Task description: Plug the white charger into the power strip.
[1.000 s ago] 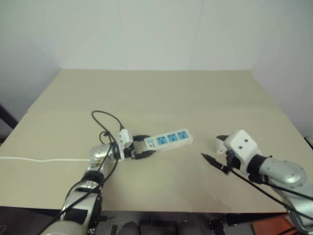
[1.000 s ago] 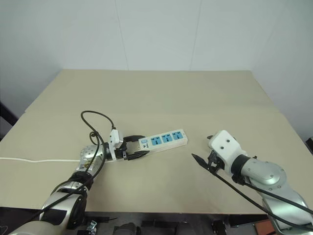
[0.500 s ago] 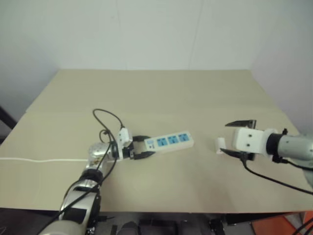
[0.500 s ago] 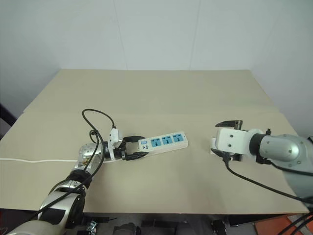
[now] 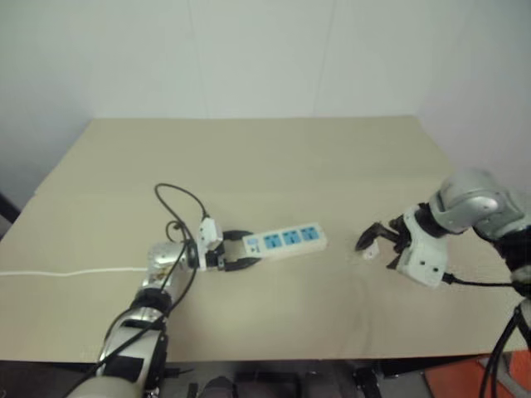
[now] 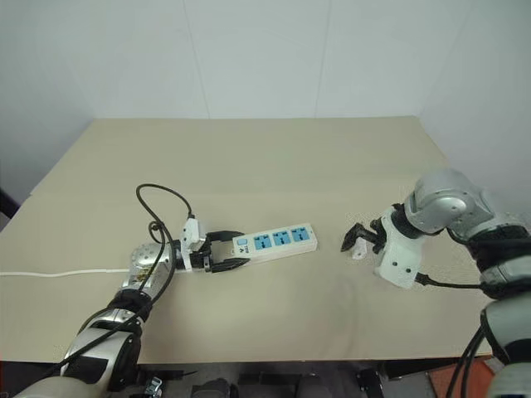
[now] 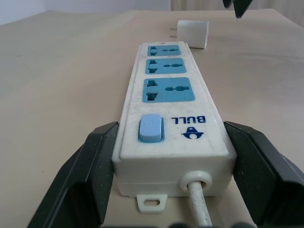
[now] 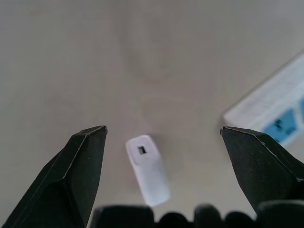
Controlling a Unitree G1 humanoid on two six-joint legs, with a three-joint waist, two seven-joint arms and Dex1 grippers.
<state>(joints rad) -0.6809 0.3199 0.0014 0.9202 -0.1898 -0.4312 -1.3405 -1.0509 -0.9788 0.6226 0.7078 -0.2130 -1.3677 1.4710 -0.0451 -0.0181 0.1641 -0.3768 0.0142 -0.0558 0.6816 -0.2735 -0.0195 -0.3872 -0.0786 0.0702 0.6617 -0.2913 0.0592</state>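
The power strip point(image 5: 286, 239), a white bar with blue socket faces, lies flat near the middle of the table. My left gripper point(image 5: 241, 251) is shut on its cord end, with one black finger point(image 7: 97, 166) pressed against each long side by the switch. The white charger point(image 5: 371, 249) lies on its side to the right of the strip's far end, apart from it. My right gripper point(image 5: 375, 245) points down over the charger and is open. In the right wrist view the charger point(image 8: 147, 168) lies between the spread fingers point(image 8: 80, 161), untouched.
The strip's thin white cord point(image 5: 66, 271) runs along the tan table point(image 5: 265, 157) toward its left edge. A black cable loop point(image 5: 178, 199) arches above my left wrist. A black cable point(image 5: 477, 283) trails from the right wrist near the table's right edge.
My right arm swung outward and its wrist rolled over. The gripper, which pointed left low over the table, now points down over the charger. The left gripper and strip stayed put.
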